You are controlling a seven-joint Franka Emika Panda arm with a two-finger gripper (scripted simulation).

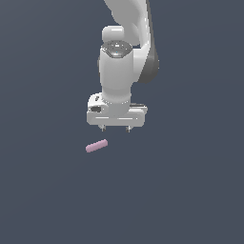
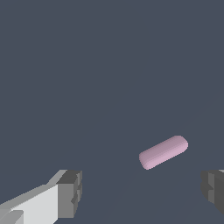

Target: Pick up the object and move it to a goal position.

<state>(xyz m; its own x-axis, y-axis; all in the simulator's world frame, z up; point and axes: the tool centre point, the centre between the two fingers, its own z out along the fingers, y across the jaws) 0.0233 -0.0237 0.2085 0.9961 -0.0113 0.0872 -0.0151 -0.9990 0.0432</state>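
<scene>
**Above the rod, jaws spread, nothing picked up yet**

Just above the pale pink rod (image 1: pixel 96 146), the gripper (image 1: pixel 114 127) hangs with its jaws spread wide and nothing between them. In the wrist view the two dark finger pads (image 2: pixel 70 192) stand well apart, and the gap between them is far broader than the rod is thick.

The rod lies flat on the dark grey floor (image 1: pixel 190 190), tilted at a slight diagonal. Relative to the rod, the gripper sits higher and off toward the exterior view's right, so its fingertips are not yet straddling it. The wrist view agrees: the rod (image 2: pixel 163 152) shows ahead of the finger line and nearer one pad than the other, touching neither.

By my reading the task is in its approach stage. No grasp has been made and the rod is not lifted. What remains is to centre the jaws over the rod, descend, close on it, lift, and carry it to the goal. No goal marker shows in either view.
</scene>
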